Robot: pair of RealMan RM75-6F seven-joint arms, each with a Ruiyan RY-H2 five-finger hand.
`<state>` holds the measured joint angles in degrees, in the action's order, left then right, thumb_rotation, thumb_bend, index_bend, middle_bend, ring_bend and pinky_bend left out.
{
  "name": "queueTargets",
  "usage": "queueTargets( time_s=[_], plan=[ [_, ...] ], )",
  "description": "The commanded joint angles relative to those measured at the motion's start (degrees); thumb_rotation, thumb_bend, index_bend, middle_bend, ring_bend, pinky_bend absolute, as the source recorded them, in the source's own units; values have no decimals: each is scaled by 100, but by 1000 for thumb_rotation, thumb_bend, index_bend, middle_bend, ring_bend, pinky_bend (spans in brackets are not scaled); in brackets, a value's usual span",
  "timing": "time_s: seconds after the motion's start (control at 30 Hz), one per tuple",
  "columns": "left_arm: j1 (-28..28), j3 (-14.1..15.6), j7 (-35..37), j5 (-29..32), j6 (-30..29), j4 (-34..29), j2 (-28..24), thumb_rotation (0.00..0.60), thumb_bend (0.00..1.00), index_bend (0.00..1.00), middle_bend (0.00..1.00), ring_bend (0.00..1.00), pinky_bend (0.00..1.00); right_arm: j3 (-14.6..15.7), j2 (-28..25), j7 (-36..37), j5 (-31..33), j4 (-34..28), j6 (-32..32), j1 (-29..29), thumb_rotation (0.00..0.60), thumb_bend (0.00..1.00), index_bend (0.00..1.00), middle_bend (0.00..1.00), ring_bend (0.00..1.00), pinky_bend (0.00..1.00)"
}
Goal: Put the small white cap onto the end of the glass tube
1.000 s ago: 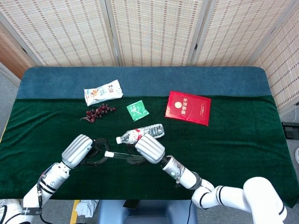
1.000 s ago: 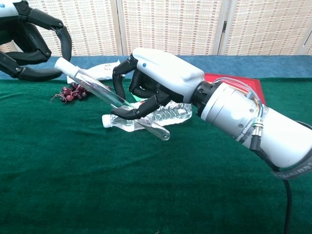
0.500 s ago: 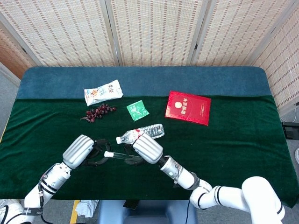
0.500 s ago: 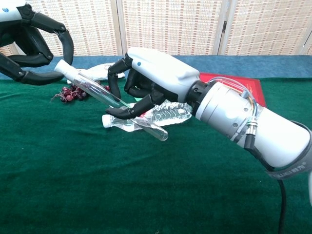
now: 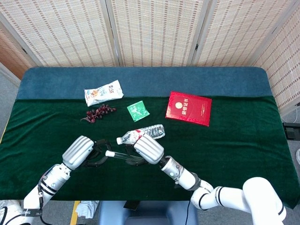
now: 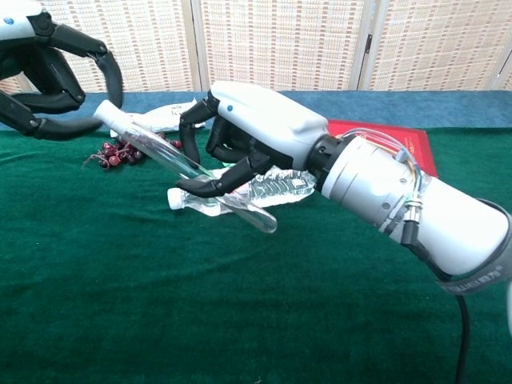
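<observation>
My right hand [image 6: 256, 136] [image 5: 149, 148] grips the glass tube [image 6: 180, 164] [image 5: 123, 157] near its middle and holds it slanted above the green cloth. The tube's rounded closed end [image 6: 268, 224] points down to the right. The small white cap [image 6: 108, 114] [image 5: 109, 153] sits at the tube's upper left end. My left hand [image 6: 48, 76] [image 5: 82, 151] has a finger and thumb curled around the cap, and is opening to let go of it.
A plastic water bottle [image 5: 140, 134] lies just behind the tube. Farther back are grapes [image 5: 98, 112], a white snack packet [image 5: 103, 92], a green sachet [image 5: 138, 111] and a red booklet [image 5: 188, 108]. The table's front edge is close to both arms.
The tube's capped end has shifted slightly down and right between my left fingers. My right hand has edged a little left. It keeps its hold, while my left hand is letting go of the cap.
</observation>
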<state>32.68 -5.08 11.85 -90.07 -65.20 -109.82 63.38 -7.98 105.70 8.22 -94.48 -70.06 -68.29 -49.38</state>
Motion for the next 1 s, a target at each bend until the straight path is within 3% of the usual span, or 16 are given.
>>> queueTargets(
  time_s=[0.03, 0.1, 0.23, 0.47, 0.8, 1.0],
  plan=[
    [1, 27, 8, 0, 35, 3, -40, 600, 444, 232, 1000, 902, 949, 44, -85, -11, 11, -68, 52, 16, 475, 756, 712, 1000, 1000, 1000],
    [-6, 51, 20, -11, 48, 10, -75, 600, 435, 131, 1000, 897, 949, 76, -193, -96, 34, -134, 117, 33, 474, 756, 712, 1000, 1000, 1000],
    [-66, 84, 85, -12, -18, 58, -116, 600, 423, 56, 1000, 885, 949, 169, -468, -236, 145, -327, 392, 53, 474, 757, 712, 1000, 1000, 1000],
    [-237, 124, 290, 137, -166, 255, -161, 600, 422, 52, 1000, 871, 949, 440, -888, -877, 241, -466, 1056, -14, 473, 759, 712, 1000, 1000, 1000],
    [-495, 214, 498, 261, -339, 452, -213, 600, 422, 50, 1000, 867, 949, 709, -625, -1287, 271, 7, 1375, 35, 475, 760, 708, 1000, 1000, 1000],
    [-574, 227, 580, 222, -415, 504, -196, 600, 422, 53, 1000, 866, 949, 726, -489, -1543, 346, 188, 1446, 85, 480, 760, 628, 1000, 1000, 1000]
  ],
)
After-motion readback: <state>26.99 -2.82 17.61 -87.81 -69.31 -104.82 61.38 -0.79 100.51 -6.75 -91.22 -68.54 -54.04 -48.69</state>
